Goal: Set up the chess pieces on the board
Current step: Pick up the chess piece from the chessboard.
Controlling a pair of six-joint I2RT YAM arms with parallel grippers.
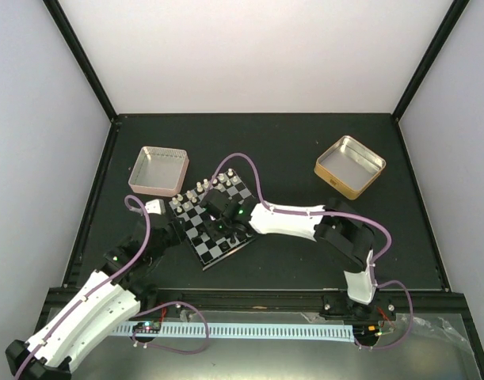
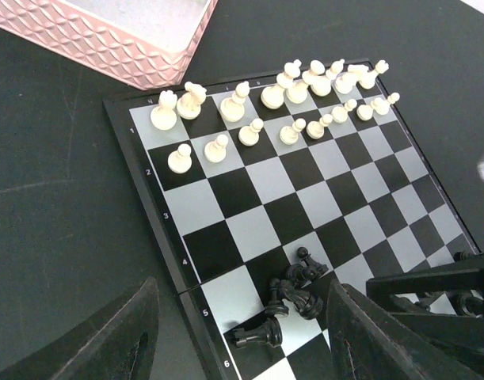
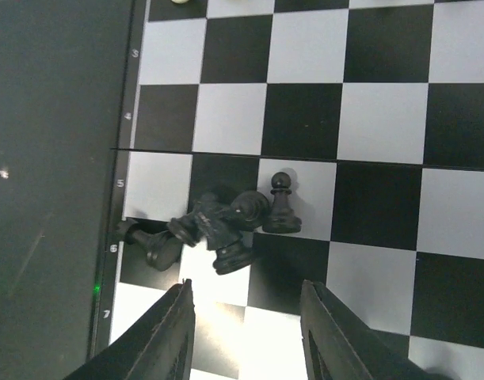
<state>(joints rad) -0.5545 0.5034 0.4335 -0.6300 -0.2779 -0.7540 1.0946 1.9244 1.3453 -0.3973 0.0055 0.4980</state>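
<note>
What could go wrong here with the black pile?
1. The black pieces lie tangled; the open right pincer may catch two at once or flick one off the board edge beside them.
2. The fallen black pawn lies right beside the heap and could roll.

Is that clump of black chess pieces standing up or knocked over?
Knocked over: the black pieces lie heaped on their sides.

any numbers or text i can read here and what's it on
"1" – the board's rim
"2" – same rim
"3" – same rim
"4" – same rim
"5" – same rim
"6" – same rim
"7" – same rim, right wrist view
Marks along the rim's far edge: too blurred to read.
</note>
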